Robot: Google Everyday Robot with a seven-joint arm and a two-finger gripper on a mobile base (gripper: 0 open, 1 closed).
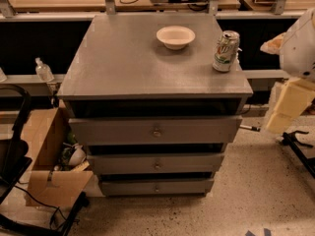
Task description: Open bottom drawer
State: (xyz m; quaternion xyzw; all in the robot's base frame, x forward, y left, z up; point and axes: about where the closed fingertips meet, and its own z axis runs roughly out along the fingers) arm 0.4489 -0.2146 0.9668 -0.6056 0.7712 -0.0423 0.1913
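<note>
The bottom drawer (123, 187) is the lowest of three grey drawer fronts in a grey cabinet (123, 58), with a small round knob (157, 186) at its centre. Its front sits back from the middle drawer (123, 164) and the top drawer (113, 130), which stand out further. My arm's white and cream parts hang at the right edge, and my gripper (289, 104) is there, well right of the cabinet and above the level of the bottom drawer, touching nothing.
A white bowl (175, 36) and a green-and-white can (226, 51) stand on the cabinet top. An open cardboard box (47, 154) with clutter sits on the floor at left, beside a black frame (15, 146). A bottle (44, 71) stands on the ledge behind.
</note>
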